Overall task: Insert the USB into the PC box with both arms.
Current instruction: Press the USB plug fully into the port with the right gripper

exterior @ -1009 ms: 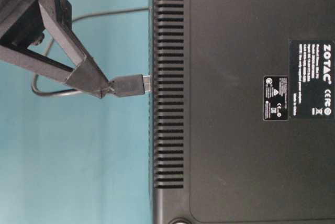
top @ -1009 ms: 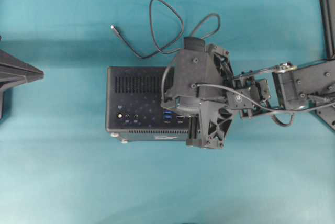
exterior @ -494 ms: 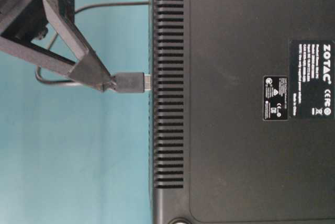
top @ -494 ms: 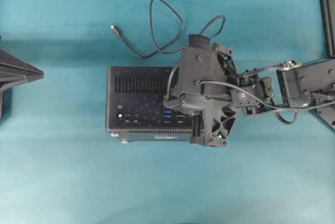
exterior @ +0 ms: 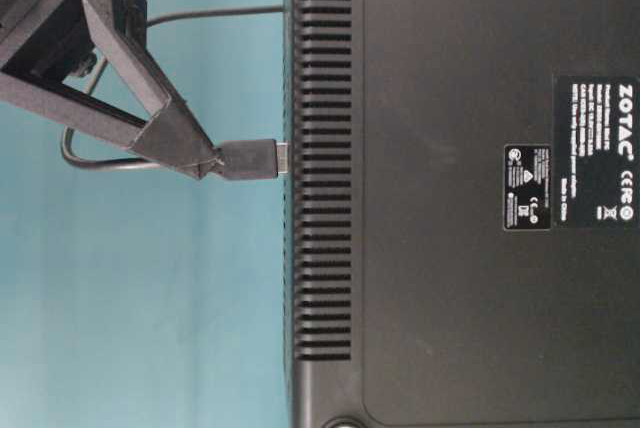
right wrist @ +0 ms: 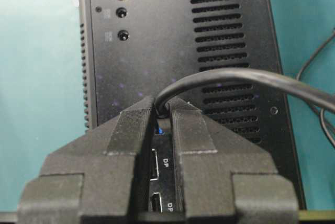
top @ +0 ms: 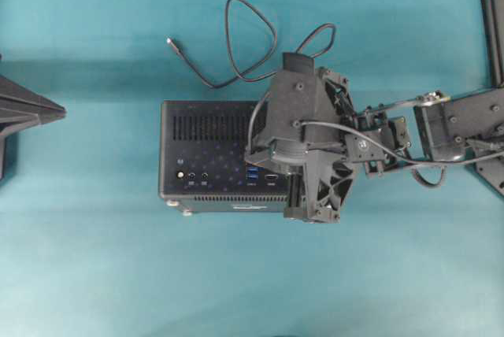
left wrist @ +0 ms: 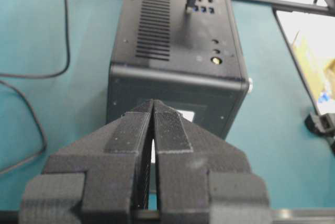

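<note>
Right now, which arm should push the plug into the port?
Right. The right gripper already pinches the USB plug at the PC box port face; the left gripper is shut, empty, off at the box's end.

PC box (exterior: 450, 198) — matt black; pincer (left wrist: 153, 110) — ribbed plastic.

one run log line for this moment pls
right claw: shut on USB | plug tip at PC box port face, not seated | left claw: shut, off the box

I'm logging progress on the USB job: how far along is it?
Done: the right gripper is shut on the USB plug and has it at the PC box. In hand: its metal tip meets the port face, not visibly seated. Left: pushing it home. The left gripper is shut, short of the box.
</note>
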`<action>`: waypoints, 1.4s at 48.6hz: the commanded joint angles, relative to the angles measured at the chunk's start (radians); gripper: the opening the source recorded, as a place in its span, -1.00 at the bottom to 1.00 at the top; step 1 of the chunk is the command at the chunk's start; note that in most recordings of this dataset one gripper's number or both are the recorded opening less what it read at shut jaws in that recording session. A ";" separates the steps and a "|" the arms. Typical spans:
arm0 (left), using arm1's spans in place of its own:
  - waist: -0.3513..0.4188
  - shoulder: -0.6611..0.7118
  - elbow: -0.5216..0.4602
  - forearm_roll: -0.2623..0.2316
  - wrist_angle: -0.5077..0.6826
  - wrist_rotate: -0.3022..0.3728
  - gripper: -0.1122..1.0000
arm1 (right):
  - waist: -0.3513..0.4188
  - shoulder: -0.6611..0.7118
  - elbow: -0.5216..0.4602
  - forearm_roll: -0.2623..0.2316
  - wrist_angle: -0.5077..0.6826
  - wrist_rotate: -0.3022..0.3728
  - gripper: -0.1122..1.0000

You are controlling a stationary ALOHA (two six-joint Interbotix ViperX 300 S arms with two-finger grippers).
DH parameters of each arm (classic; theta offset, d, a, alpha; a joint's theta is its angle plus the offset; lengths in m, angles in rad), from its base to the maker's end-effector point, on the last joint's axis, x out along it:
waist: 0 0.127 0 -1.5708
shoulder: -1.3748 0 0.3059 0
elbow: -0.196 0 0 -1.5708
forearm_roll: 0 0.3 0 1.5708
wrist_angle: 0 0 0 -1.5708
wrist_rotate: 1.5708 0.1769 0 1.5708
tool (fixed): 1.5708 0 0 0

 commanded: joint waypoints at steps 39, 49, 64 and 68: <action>0.002 0.000 -0.008 0.002 -0.006 -0.003 -0.80 | -0.005 0.014 0.041 0.012 -0.028 0.006 -0.66; 0.002 -0.005 -0.006 0.002 -0.006 -0.003 -0.80 | -0.026 0.009 0.055 0.011 -0.028 0.008 -0.66; 0.000 -0.005 -0.005 0.002 -0.006 -0.003 -0.80 | 0.037 0.008 0.049 0.018 -0.040 0.009 -0.66; 0.002 -0.005 -0.005 0.002 -0.005 -0.003 -0.80 | 0.055 0.009 0.052 0.026 -0.051 0.011 -0.66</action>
